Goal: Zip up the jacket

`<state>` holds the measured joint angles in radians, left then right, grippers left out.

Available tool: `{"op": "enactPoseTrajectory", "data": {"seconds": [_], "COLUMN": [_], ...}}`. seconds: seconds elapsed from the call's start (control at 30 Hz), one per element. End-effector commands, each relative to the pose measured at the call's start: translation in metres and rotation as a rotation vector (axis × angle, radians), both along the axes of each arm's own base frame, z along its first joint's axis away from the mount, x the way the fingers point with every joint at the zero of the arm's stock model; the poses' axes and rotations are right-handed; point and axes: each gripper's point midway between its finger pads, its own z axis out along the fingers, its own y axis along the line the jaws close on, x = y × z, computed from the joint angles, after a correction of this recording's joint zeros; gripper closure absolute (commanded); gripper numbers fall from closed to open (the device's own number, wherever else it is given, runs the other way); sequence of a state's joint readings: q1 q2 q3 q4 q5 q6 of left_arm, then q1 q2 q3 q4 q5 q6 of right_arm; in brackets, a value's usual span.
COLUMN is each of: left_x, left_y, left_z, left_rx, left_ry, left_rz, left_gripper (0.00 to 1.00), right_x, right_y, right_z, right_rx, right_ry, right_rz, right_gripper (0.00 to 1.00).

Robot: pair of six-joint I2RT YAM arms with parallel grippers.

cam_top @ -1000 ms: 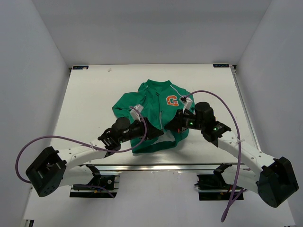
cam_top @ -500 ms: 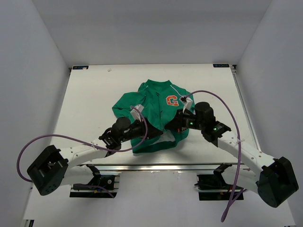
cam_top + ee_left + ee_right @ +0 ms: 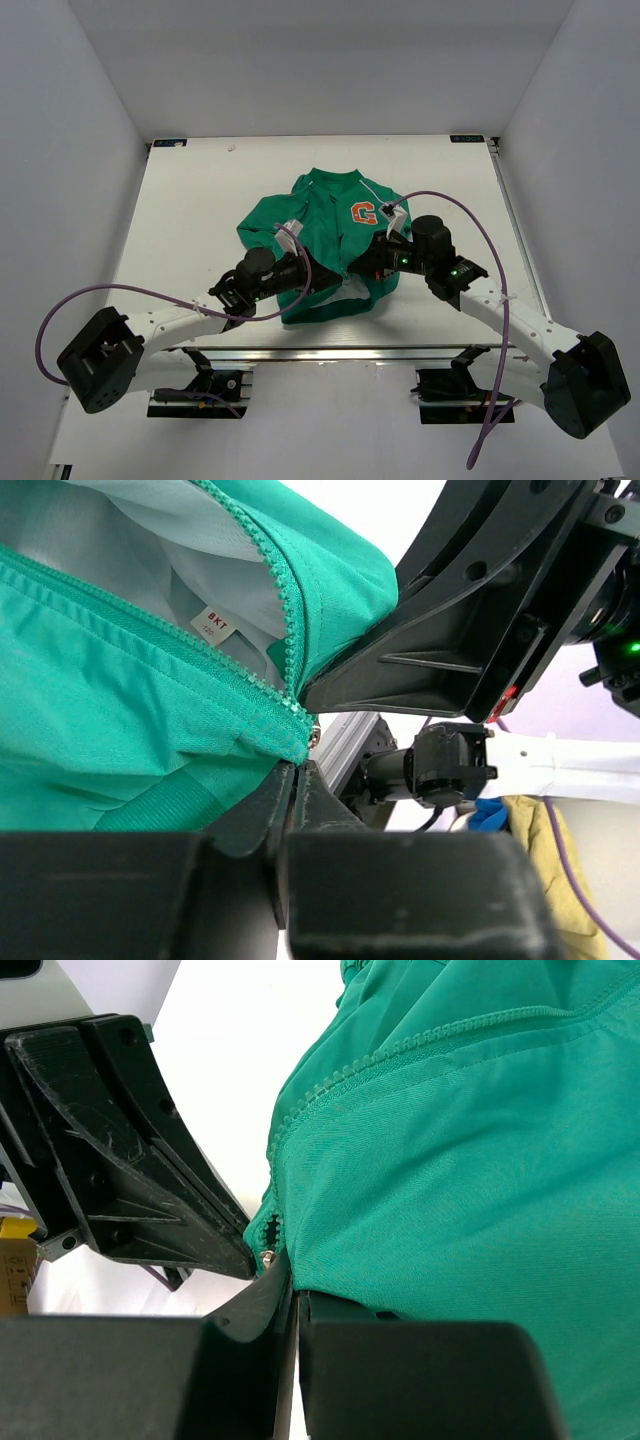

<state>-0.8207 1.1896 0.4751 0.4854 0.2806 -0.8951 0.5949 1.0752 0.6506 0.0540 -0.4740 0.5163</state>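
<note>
The jacket point(image 3: 335, 235) lay spread out near the middle of the white surface point(image 3: 190, 200), its front hem lifted by the pincers. Its long axis ran straight away from the arms, with the collar point(image 3: 330, 178) at the far end, the hem point(image 3: 320, 308) nearest the bases, and the orange patch point(image 3: 363, 212) facing up.

At the bottom the zip point(image 3: 285, 610) stood open, and pale lining point(image 3: 150, 540) showed between the two front edges. From above it could not be told whether the zip was joined higher up.

The step in hand looked like bringing the two lower ends of the zip together. The left pincer point(image 3: 293, 780) was pressed together on the hem corner at the foot of its row of teeth. The right pincer point(image 3: 290, 1295) was pressed shut on the other front edge, with a small metal piece point(image 3: 267, 1255) at its tips. The two sat just beside each other.

The next move probably called for fine alignment: keeping both corners taut and level and sliding the metal end into its mate. After that, one side would hold the hem down while the other drew the puller toward the collar. The puller itself was not visible.
</note>
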Motion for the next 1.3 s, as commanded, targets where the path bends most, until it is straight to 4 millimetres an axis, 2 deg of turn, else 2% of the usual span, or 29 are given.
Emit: {"op": "enactPoseTrajectory", "data": {"seconds": [0.0, 0.07, 0.2, 0.47, 0.73, 1.0, 1.2, 1.27], "left_x": [0.009, 0.012, 0.009, 0.007, 0.002, -0.006, -0.01, -0.008], "left_y": [-0.003, -0.002, -0.003, 0.004, 0.0, -0.005, -0.002, -0.001], "left_z": [0.016, 0.013, 0.013, -0.013, -0.022, -0.008, -0.015, -0.011], "left_rx": [-0.024, -0.011, -0.023, 0.072, 0.163, 0.111, 0.142, 0.13], "left_ry": [-0.044, -0.03, -0.057, -0.04, -0.079, -0.123, -0.098, -0.089], "left_rz": [0.021, 0.038, 0.021, 0.026, 0.0, -0.057, -0.068, -0.048], "left_gripper": [0.91, 1.0, 1.0, 1.0, 1.0, 1.0, 1.0, 1.0], "right_x": [0.003, 0.003, 0.005, 0.017, 0.017, 0.017, 0.019, 0.016], "right_y": [0.006, 0.006, 0.008, 0.011, 0.017, 0.011, 0.009, 0.01], "right_z": [0.019, 0.019, 0.018, 0.025, 0.034, 0.019, 0.021, 0.019], "right_rx": [0.044, 0.048, 0.057, 0.084, 0.118, 0.082, 0.084, 0.077], "right_ry": [-0.049, -0.043, -0.015, 0.06, 0.087, 0.097, 0.097, 0.106], "right_rz": [0.02, 0.019, 0.003, -0.079, -0.064, -0.098, -0.119, -0.1], "right_gripper": [1.0, 1.0, 1.0, 1.0, 1.0, 1.0, 1.0, 0.99]}}
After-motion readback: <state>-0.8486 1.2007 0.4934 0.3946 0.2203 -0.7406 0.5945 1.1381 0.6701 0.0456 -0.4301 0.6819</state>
